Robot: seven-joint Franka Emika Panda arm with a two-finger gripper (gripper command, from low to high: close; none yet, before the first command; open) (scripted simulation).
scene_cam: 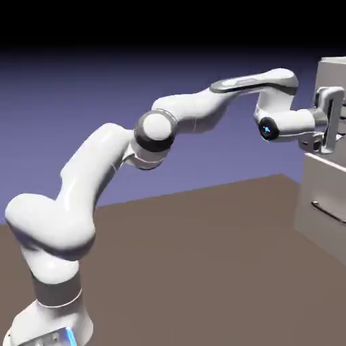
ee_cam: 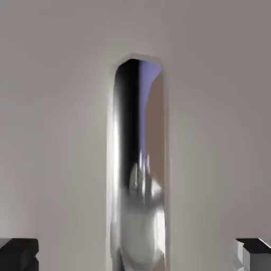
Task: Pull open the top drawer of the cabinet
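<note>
The light-grey cabinet stands at the exterior view's right edge. My gripper is up against the top drawer at the height of its handle. In the hand view the drawer's flat grey front fills the picture. The silver bar handle runs up the middle of it. My gripper straddles the bar. Its fingertips show only at the bottom corners, well apart from the handle on both sides, with the jaws open and nothing gripped.
Below the top drawer, a like drawer's bar handle sticks out from the cabinet front. The brown table stretches between the arm's base and the cabinet.
</note>
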